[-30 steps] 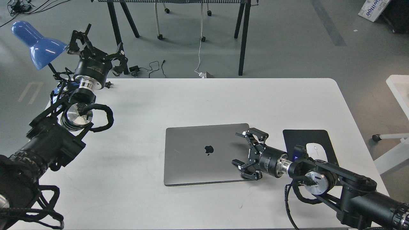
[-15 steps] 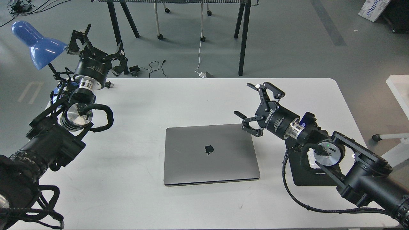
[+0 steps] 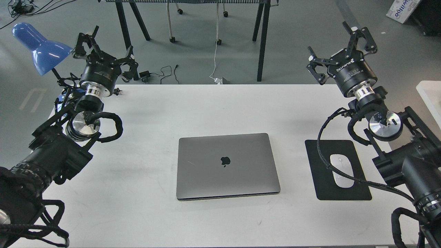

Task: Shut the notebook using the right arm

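Observation:
The notebook [image 3: 227, 166] is a grey laptop with a dark logo on its lid. It lies shut and flat in the middle of the white table [image 3: 206, 106]. My right gripper [image 3: 339, 46] is open and empty, raised high above the table's far right corner, well away from the laptop. My left gripper [image 3: 103, 44] is open and empty, raised above the table's far left corner.
A black mouse pad [image 3: 322, 155] with a white mouse [image 3: 341, 171] lies right of the laptop. A blue desk lamp [image 3: 38, 48] stands at the far left. Another table's black legs [image 3: 262, 41] and cables stand on the floor behind.
My right gripper has lifted off the shut laptop lid and swung up and right to the table's far right corner, uncovering the mouse pad. The left arm has not moved.

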`<state>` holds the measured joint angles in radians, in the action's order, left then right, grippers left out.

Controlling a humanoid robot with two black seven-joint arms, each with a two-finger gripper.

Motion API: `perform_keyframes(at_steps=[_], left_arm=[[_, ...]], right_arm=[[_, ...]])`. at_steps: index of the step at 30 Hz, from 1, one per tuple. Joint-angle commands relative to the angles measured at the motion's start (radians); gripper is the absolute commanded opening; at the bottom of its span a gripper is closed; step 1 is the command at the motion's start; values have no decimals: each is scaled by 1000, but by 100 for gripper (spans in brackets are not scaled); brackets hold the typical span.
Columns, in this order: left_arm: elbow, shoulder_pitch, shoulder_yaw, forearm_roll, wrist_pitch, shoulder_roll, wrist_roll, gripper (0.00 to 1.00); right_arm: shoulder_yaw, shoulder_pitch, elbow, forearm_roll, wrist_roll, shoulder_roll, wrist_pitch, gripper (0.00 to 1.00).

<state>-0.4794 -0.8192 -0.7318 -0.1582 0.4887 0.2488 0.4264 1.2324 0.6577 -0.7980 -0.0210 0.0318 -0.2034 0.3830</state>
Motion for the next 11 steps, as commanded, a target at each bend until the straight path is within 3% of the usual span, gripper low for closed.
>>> perform_keyframes(at_steps=[1,11], left_arm=[[-1,0,-1,0,0,1,2,100],[-1,0,-1,0,0,1,2,100]], right_arm=[[4,42,98,68,10,21,10,100],[-14,54,125,69,19,22,28,100]])
